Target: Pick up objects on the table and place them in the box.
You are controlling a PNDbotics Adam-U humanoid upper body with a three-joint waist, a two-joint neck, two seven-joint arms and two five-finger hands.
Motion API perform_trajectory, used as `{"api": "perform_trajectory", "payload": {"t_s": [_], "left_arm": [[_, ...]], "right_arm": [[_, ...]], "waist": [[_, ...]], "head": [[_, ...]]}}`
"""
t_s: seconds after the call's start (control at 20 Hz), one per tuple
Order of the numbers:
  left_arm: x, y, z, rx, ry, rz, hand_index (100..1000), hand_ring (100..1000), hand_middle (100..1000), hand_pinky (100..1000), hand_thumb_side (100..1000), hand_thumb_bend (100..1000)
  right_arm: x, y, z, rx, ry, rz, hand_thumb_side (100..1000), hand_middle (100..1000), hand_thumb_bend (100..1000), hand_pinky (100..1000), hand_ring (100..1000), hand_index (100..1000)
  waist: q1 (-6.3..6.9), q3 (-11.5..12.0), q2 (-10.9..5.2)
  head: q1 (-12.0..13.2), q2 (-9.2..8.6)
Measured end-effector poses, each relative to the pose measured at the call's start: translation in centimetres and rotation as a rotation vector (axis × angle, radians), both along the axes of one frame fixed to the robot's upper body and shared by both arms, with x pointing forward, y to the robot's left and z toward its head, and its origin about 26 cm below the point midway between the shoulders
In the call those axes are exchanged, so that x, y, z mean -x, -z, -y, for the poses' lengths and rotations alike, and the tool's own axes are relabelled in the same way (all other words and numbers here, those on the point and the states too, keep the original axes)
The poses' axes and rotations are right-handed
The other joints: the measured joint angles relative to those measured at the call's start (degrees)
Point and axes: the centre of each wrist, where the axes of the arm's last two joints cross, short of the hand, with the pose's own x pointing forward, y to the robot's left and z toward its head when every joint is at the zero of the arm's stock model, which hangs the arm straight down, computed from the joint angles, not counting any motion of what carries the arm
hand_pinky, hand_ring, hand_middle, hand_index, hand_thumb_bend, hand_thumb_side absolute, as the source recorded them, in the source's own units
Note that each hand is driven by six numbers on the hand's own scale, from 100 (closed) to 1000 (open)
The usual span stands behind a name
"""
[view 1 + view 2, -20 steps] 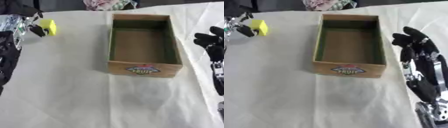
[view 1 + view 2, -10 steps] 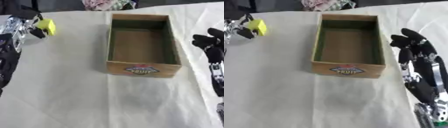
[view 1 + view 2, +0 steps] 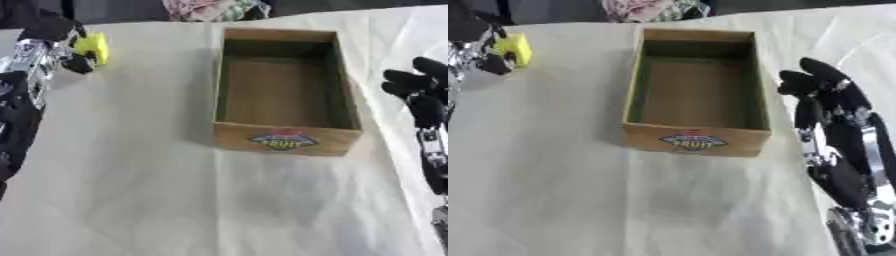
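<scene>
Left hand (image 3: pixel 54 44), at the far left of the table (image 3: pixel 131 190), has its fingers curled round a yellow object (image 3: pixel 93 47); the open box (image 3: pixel 282 90), well apart to the right, appears empty. Right hand (image 3: pixel 826 102) rests with fingers relaxed just right of the box. Risk: the object could slip out during the carry, or strike the box's left wall if brought in too low.

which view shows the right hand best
The right eye view: the right hand shows whole there, fingers relaxed, beside the wooden box, with the forearm below. The left eye view catches only its fingers and part of the arm at the picture's right edge.
</scene>
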Motion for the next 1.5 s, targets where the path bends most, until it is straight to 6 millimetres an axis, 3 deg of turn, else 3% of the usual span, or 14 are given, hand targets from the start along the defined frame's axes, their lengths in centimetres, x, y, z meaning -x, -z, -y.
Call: {"api": "perform_trajectory", "payload": {"t_s": [0.3, 0.55, 0.65, 0.7, 0.75, 1.0, 1.3, 1.5], "left_arm": [[0.5, -1.9, 0.6, -0.014, 0.064, 0.087, 668, 528, 529, 599, 264, 100], [1.4, -4.2, 2.4, -0.063, 0.185, 0.153, 669, 531, 531, 613, 275, 100], [2.0, -5.2, 3.9, -0.095, 0.264, 0.178, 671, 532, 533, 616, 279, 100], [2.4, -5.8, 4.8, -0.110, 0.307, 0.190, 671, 533, 533, 614, 352, 143], [2.8, -6.2, 5.6, -0.123, 0.351, 0.197, 672, 534, 534, 612, 285, 101], [4.5, -7.5, 9.8, -0.155, 0.570, 0.187, 674, 537, 537, 609, 288, 105], [5.4, -6.6, 15.8, -0.157, 0.800, 0.104, 674, 538, 537, 604, 286, 100], [5.6, -5.1, 18.8, -0.159, 0.901, 0.040, 677, 539, 538, 594, 284, 103]], "right_arm": [[0.0, 0.0, 0.0, 0.000, 0.000, 0.000, 523, 604, 100, 836, 828, 865], [0.0, -0.1, 0.3, 0.001, 0.002, -0.001, 521, 605, 100, 836, 828, 865], [0.0, -0.1, 0.3, 0.000, 0.002, -0.001, 520, 605, 100, 836, 828, 865], [0.0, -0.1, 0.3, -0.002, 0.001, -0.001, 522, 606, 100, 836, 828, 865], [0.0, -0.1, 0.3, -0.004, 0.000, -0.002, 519, 606, 100, 836, 828, 865], [0.0, -0.1, 0.4, -0.004, -0.004, -0.003, 517, 606, 100, 836, 828, 865], [-0.1, -0.1, 0.4, -0.007, -0.014, -0.001, 516, 607, 100, 837, 829, 865], [-0.1, -0.2, 0.4, -0.007, -0.021, 0.004, 515, 608, 100, 837, 829, 865]], "waist": [[0.43, 0.30, -0.77], [0.70, 0.51, -1.33], [0.75, 0.56, -1.39], [0.73, 0.57, -1.49], [0.72, 0.59, -1.60], [0.71, 0.64, -1.74], [0.68, 0.26, -1.97], [0.66, 0.00, -1.97]], "head": [[-0.04, -0.19], [-0.38, -0.26], [-0.58, -0.28], [-0.71, -0.28], [-0.83, -0.29], [-1.06, -0.31], [-1.01, -0.31], [-0.82, -0.44]]}}
